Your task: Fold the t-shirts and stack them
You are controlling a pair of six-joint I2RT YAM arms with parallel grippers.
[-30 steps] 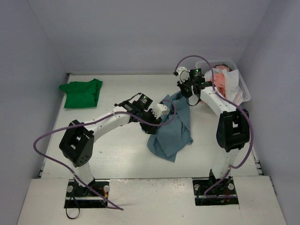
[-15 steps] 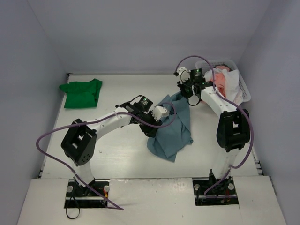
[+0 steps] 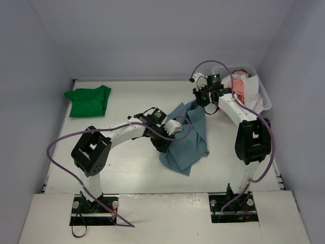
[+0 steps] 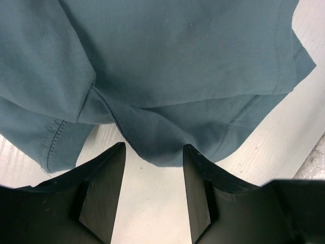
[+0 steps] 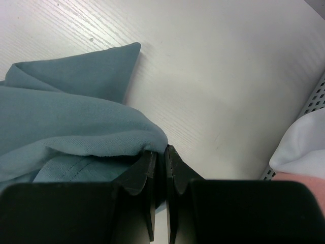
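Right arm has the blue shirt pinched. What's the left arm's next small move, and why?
Probably ease the left gripper forward and close on the hem of the blue t-shirt. Its jaws stand apart with the hem just ahead of them, unclamped, while the right gripper is shut on another edge.

left pincer (image 4: 153,151) parted, right pincer (image 5: 161,152) pinched shut

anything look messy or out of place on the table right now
The blue shirt is bunched and skewed mid-table, not flat: the right end effector is shut on one corner, and the left end effector is open at its hem. Pink and white cloth bulges over the basket rim. The green shirt lies folded.
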